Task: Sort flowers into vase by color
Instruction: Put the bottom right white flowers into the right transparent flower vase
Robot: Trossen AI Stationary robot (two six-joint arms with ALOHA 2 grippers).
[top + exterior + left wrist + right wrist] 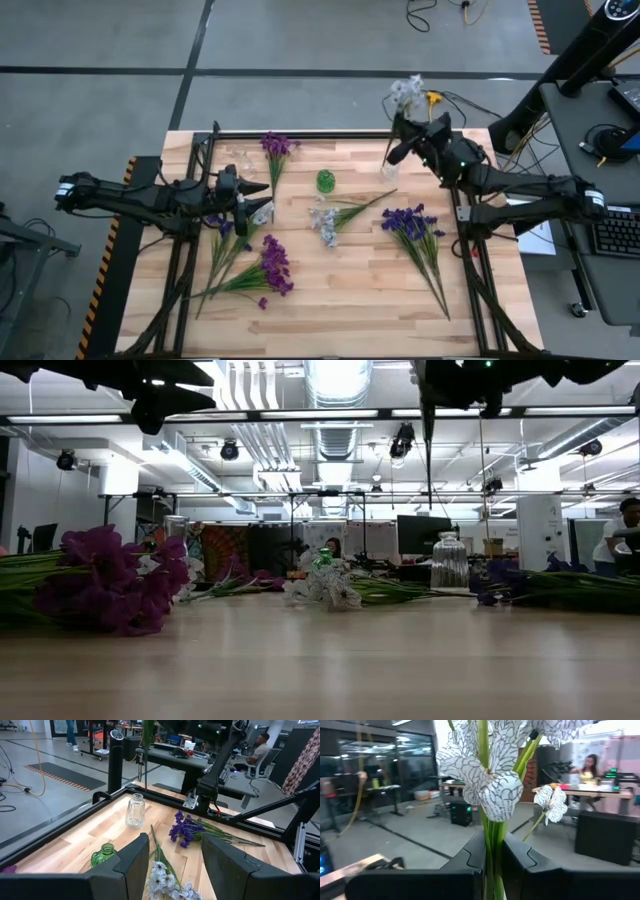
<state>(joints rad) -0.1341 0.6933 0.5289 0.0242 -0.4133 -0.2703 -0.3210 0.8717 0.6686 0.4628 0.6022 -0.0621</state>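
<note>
Your right gripper (492, 857) is clamped on a white sprig (487, 775) above a clear vase (389, 168) near the table's (330, 290) far edge. Your left gripper (175, 862) hangs apart over the left side.

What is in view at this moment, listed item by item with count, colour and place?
White sprig: one, white with dark veining, held upright by the right gripper above the table's far right.
Clear vases: two, glass, far right and far left of the table.
Green vase: one, small, table middle.
Pale sprig: one, white-blue, lying at the centre.
Blue-violet bunches: two, lying right of centre and at left by the left gripper.
Magenta bunch: one, lying near left.
Magenta sprig: one, far left of centre.
Table: one, light wood.
Left gripper: open, over the table's left.
Right gripper: shut on the white sprig's stem.
</note>
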